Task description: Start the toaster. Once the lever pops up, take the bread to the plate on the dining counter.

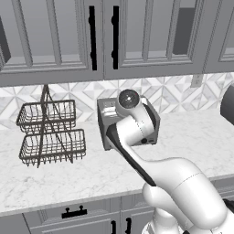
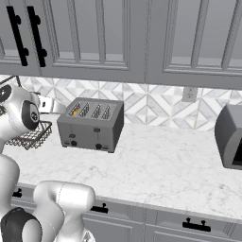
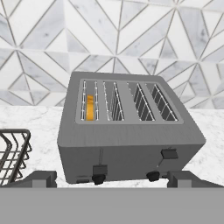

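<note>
The grey-silver toaster [image 3: 131, 148] stands on the marble top against the tiled wall, also seen as the toaster [image 2: 92, 124] and, half hidden behind my arm, the toaster [image 1: 105, 124]. The bread [image 3: 89, 107] sits deep in the leftmost slot, showing an orange edge. On the front, the left lever [image 3: 100, 169] stands lower than the right lever [image 3: 169, 153]. My gripper [image 3: 113, 180] is open, hovering in front of and a little above the toaster, touching nothing. The plate and the dining counter are out of view.
A two-tier wire basket [image 1: 50, 132] stands left of the toaster, close to my hand. A dark appliance [image 2: 231, 137] sits at the far right. Upper cabinets [image 2: 118, 38] hang overhead. Bare marble [image 2: 160, 165] stretches right of the toaster.
</note>
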